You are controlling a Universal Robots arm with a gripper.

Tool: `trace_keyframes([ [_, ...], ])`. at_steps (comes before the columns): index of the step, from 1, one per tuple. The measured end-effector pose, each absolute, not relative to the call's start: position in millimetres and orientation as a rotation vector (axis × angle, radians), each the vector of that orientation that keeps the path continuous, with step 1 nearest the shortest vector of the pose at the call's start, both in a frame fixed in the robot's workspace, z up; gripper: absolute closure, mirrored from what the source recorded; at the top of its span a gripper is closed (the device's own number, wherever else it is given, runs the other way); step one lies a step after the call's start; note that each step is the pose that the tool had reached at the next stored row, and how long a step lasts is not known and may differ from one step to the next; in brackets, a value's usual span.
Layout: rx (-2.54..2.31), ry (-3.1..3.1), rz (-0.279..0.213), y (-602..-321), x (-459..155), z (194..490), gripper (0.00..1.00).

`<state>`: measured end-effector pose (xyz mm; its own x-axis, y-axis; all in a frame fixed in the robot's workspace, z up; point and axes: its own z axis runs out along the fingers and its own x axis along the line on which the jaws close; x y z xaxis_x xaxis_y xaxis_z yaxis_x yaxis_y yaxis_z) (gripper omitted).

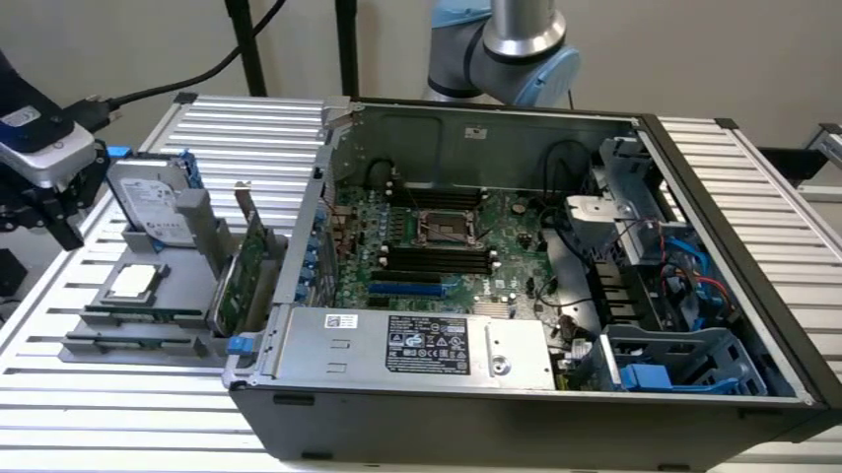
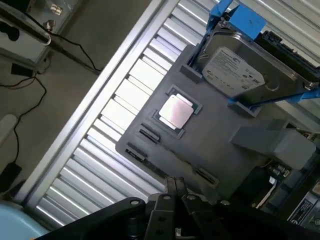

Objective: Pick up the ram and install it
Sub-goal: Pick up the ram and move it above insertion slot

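Observation:
The ram [image 1: 132, 316] is a thin green stick standing on edge in a slot of the grey holder [image 1: 99, 350] at the exterior view's left, beside the computer case. In the wrist view the ram [image 2: 177, 156] appears as a thin line between two dark end clips. My gripper [image 1: 59, 219] hangs above the holder's far left side, apart from the ram. Its fingertips [image 2: 171, 186] are pressed together with nothing between them. The motherboard's black memory slots [image 1: 435, 259] lie inside the open case [image 1: 526, 399].
The holder also carries a silver hard drive with blue rails [image 1: 152, 202], a square processor [image 1: 132, 281] and a green expansion card [image 1: 237, 281]. The slatted metal table [image 1: 132, 414] surrounds the case. Cables and a drive cage [image 1: 684, 360] fill the case's right side.

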<state>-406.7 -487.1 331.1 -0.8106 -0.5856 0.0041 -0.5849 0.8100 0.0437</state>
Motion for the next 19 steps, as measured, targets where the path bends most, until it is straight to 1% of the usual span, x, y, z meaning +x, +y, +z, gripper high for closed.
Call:
trace_keyframes([
  [19, 1.458, -2.763, -0.054, -487.1, -406.7, 322.6, 1.00],
])
